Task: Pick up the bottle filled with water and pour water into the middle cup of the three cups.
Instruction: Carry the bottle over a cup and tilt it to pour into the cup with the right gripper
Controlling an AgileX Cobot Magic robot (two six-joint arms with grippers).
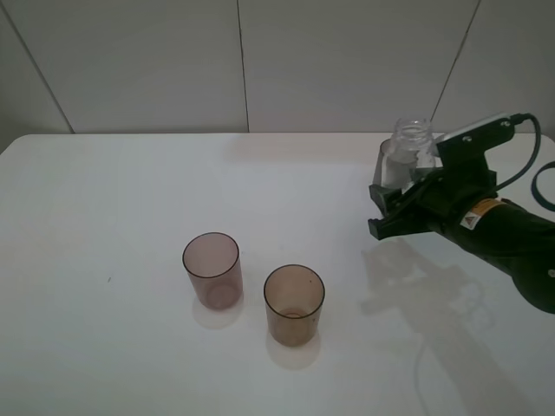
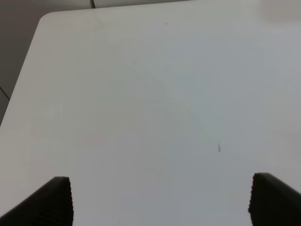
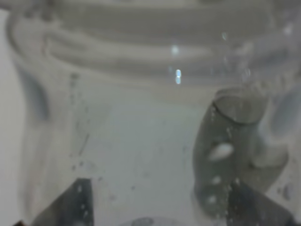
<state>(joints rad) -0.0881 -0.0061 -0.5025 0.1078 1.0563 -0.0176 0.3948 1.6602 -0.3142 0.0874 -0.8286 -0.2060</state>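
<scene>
Nearest the high camera stands the amber-brown translucent plastic tumbler [image 1: 294, 303], upright on the white surface [image 1: 104, 217]. Just beside it, to the left and a little farther back, stands the mauve-pink translucent plastic tumbler [image 1: 211, 269], also upright; the two are close but do not touch. Well off to the right and farther back, the black right gripper [image 1: 380, 213] is pinched on the small clear colourless plastic bottle [image 1: 413, 143]. The bottle's uncapped threaded neck stands upright above the gripper's body. Its lower part is hidden behind the gripper, so whether its base touches the surface cannot be told. A dark grey tumbler [image 1: 382, 165] shows in part just beside the bottle on its left, mostly covered by the bottle. In the right wrist view the bottle [image 3: 141, 117] fills the picture, with droplets on its wall. The dark fingers [image 3: 77, 205] sit on either side of it, and a dark grey shape is seen through the plastic. The left gripper [image 2: 160, 202] hangs over bare surface with its fingers spread wide.
</scene>
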